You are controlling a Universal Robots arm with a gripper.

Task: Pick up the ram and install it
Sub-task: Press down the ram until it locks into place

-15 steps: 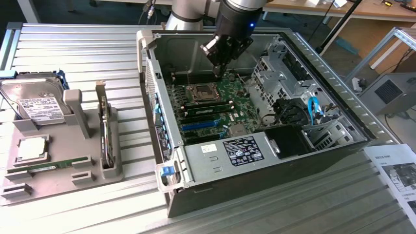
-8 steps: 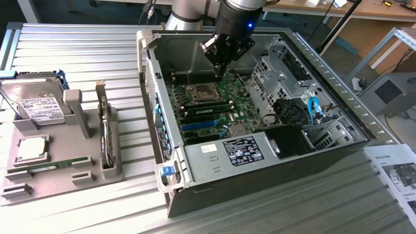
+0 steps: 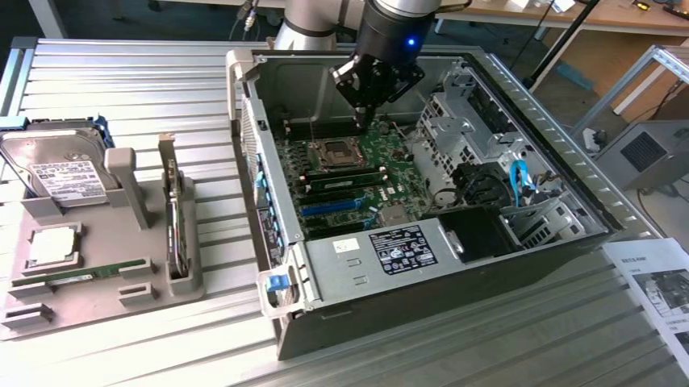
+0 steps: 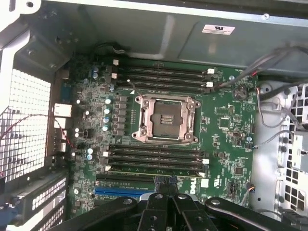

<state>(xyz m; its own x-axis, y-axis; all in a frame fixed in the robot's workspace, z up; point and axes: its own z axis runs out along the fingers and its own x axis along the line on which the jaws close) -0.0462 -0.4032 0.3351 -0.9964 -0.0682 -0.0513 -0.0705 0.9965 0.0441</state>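
Gripper: the gripper (image 4: 164,185) is closed with nothing held, hanging over the motherboard (image 4: 219,130) inside the open computer case (image 3: 538,121).
Ram: one ram (image 3: 81,275) stands on its long edge in the gray holder tray (image 3: 151,294), well apart from the case.
Room: free space stands around the CPU socket (image 4: 166,119); the case walls are near.

Ribbed metal table (image 3: 129,72), open PC case (image 3: 431,314) on it, grey parts tray (image 3: 108,274) beside, paper sheet (image 3: 659,282) nr edge
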